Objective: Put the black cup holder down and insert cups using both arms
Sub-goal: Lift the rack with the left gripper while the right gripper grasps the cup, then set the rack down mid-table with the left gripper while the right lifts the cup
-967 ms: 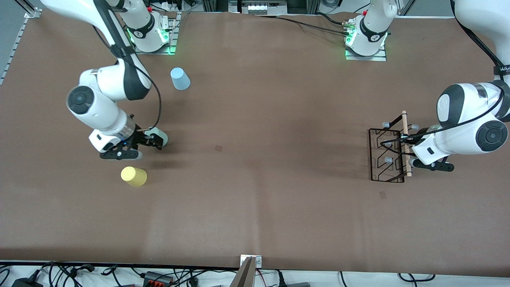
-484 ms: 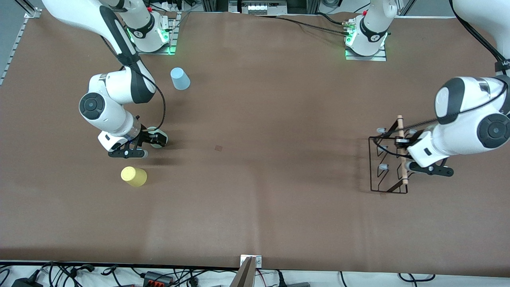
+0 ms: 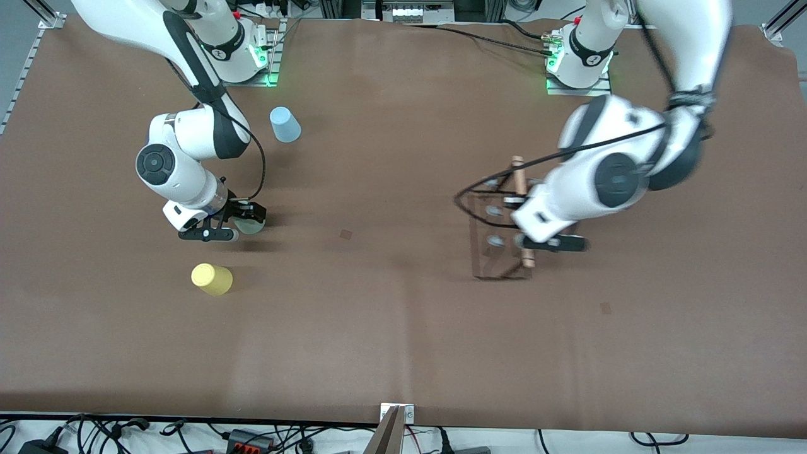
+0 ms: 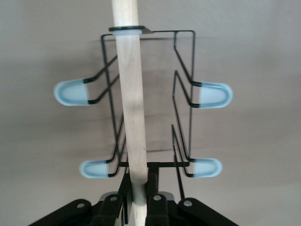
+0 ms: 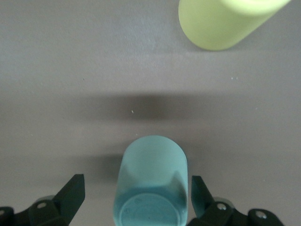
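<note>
My left gripper [image 3: 522, 222] is shut on the wooden rod [image 4: 131, 103] of the black cup holder [image 3: 488, 236] and carries it above the table, between the middle and the left arm's end. Its wire frame [image 4: 182, 84] and pale prongs [image 4: 70, 92] hang below the rod. My right gripper [image 3: 243, 221] stands open above the table around the pale green cup [image 5: 153, 179], with a finger [image 5: 70, 193] on each side and gaps showing. The yellow cup [image 3: 212, 279] stands nearer the front camera than that gripper, also seen as yellow cup [image 5: 221, 23]. The light blue cup [image 3: 285, 124] stands close to the right arm's base.
Both arm bases [image 3: 239, 53] stand on the edge of the brown mat [image 3: 378, 328] farthest from the front camera. Cables and a metal bracket [image 3: 396, 413] run along the table's front edge. Small dark marks [image 3: 345, 234] dot the mat.
The left arm has lifted the cup holder and swung it from the left arm's end toward the table's middle. The right gripper has edged closer around the pale green cup.
</note>
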`<state>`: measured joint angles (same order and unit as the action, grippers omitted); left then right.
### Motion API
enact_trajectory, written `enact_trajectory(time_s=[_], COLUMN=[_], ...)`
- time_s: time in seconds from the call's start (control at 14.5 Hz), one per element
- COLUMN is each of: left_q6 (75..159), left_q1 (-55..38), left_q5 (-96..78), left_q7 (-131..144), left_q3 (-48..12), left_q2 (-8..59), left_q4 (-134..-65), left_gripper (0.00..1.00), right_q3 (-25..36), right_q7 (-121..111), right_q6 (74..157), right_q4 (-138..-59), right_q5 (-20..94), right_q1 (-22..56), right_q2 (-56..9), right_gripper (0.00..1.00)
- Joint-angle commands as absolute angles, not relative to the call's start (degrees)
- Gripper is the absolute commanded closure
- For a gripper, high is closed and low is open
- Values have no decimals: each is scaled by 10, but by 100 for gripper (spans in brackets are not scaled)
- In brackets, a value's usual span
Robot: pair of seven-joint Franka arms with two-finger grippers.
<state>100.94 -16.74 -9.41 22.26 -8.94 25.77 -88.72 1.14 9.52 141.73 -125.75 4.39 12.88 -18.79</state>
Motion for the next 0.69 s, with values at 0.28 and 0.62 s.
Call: enact_trajectory(time_s=[0.28,0.62], left_q6=[1029,1056], left_q1=[-235,-243], left_q5=[-130,-122], left_q7=[288,292], left_q3=[-85,-84], left_q2=[351,368], left_q4=[-797,-797], left_gripper=[99,92], right_q3=[11,11], right_q7=[106,105], right_q6=[1427,1426], right_q4=[-1290,-1290], right_q5=[45,45], right_q1=[131,131], right_q2=[-167,-167], right_gripper=[0,15])
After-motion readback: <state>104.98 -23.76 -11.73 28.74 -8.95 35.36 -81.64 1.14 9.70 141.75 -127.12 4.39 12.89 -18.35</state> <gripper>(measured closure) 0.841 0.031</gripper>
